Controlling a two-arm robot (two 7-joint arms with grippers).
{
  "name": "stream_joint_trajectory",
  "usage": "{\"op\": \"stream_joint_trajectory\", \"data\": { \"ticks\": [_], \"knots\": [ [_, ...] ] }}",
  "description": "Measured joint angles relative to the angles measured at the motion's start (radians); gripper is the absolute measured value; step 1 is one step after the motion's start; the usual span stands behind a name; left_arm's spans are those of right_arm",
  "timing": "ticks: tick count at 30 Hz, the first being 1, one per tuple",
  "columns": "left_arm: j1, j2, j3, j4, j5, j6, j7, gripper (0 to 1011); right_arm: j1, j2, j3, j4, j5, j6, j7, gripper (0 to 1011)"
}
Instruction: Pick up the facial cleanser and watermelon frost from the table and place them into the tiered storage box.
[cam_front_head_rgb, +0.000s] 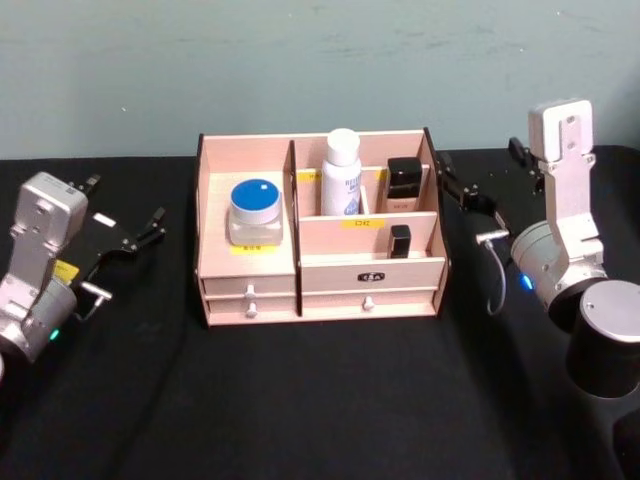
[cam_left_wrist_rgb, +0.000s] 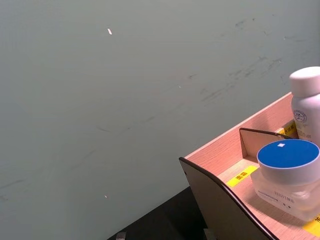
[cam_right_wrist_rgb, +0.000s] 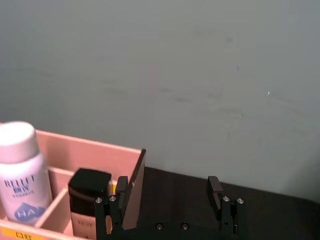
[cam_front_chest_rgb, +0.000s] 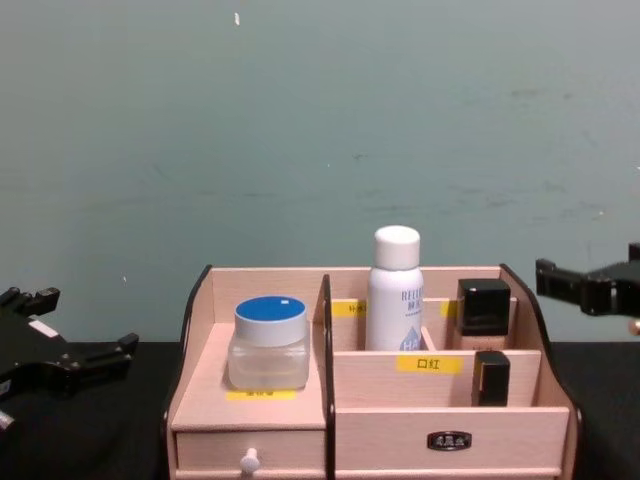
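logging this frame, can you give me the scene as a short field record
box: tiered storage box on the black table, drawers shut
left section: jar with blue lid
back middle section: white bottle, upright
back right section: black-capped item
front right section: small black item
left gripper: open, holding nothing, left of the box
right gripper: open, holding nothing, by the box's right side

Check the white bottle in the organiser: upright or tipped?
Upright. The white bottle stands cap-up in a rear compartment of the tiered storage box, its sides vertical in the chest view, label facing forward.
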Motion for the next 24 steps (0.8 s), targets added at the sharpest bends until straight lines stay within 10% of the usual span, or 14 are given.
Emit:
{"op": "stream_joint_trajectory", "data": {
  "ticks": [24],
  "knots": [
    [0.0,0.0,0.0,0.0,0.0,0.0,0.0,1001,0.002,-0.001,0.001,0.005,-0.002,0.004,0.003,1000]
  ]
}}
